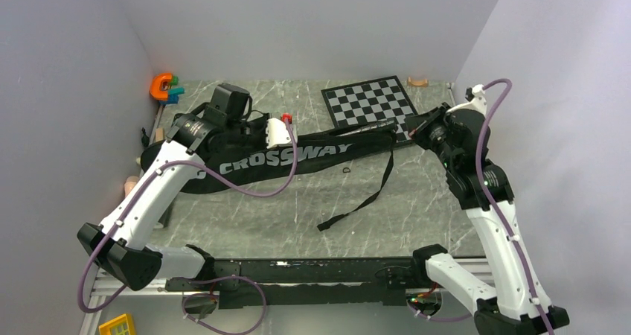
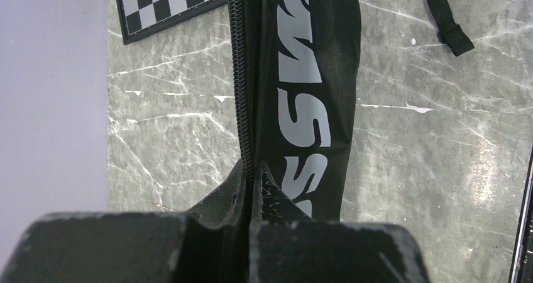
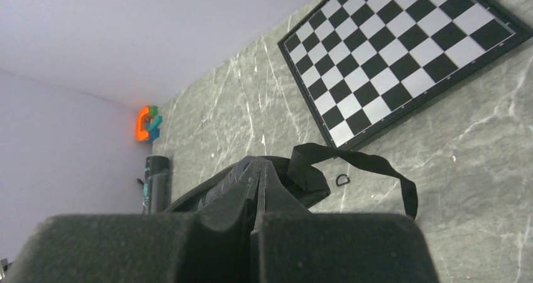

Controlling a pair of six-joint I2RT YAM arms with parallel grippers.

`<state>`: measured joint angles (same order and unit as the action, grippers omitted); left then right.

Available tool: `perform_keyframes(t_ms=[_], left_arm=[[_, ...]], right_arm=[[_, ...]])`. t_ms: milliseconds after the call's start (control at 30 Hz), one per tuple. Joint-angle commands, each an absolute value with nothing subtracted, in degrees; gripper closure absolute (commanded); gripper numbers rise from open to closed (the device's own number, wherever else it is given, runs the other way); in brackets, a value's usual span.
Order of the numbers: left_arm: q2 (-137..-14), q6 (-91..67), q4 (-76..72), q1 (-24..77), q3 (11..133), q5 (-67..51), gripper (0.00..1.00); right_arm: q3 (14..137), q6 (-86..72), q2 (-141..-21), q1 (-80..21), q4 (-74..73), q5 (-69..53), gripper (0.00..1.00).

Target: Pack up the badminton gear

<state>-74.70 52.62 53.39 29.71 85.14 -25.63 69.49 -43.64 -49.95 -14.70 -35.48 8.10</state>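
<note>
Pinching the black bag [image 2: 314,107] by its zip [image 2: 239,75], my left gripper [image 2: 254,170] is squeezed tight about halfway along. The bag lies long and flat across the table [image 2: 440,138] to its thin end, where my right gripper [image 3: 259,163] is shut just off it beside the chessboard [image 3: 402,50]. Big white letters run along it.
</note>
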Motion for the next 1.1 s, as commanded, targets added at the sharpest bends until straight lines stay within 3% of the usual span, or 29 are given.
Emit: perform_keyframes(t_ms=[0,300,567,733,800,967,1067], left_arm=[[-71.5,52.9,49.4,29.8,85.5,-27.2,1.0],[-72.3,52.1,48.9,29.8,86.1,-27.3,1.0],[-73.0,51.4,48.9,29.9,86.8,-27.8,1.0],[-72.8,51.7,49.0,29.9,86.4,-27.6,1.0],[-72.5,52.0,49.2,29.9,86.0,-27.4,1.0],[-72.2,52.6,49.4,30.0,85.5,-27.4,1.0],[-72.2,52.4,49.4,29.9,85.7,-27.6,1.0]], right_arm=[[68.3,-44.9,-51.8,-14.6,-30.7,4.3,1.0],[63.1,-48.6,-51.4,-17.3,-27.0,1.0,1.0],[60.5,-51.3,-54.2,-30.1,-25.2,8.8,1.0],[61.7,-50.5,-54.8,-30.8,-29.2,12.4,1.0],[64.5,-48.4,-54.3,-29.6,-33.2,15.6,0.95],[71.5,-43.9,-53.1,-26.5,-39.6,19.7,0.65],[74.8,-42.4,-53.6,-26.5,-40.2,20.1,0.6]])
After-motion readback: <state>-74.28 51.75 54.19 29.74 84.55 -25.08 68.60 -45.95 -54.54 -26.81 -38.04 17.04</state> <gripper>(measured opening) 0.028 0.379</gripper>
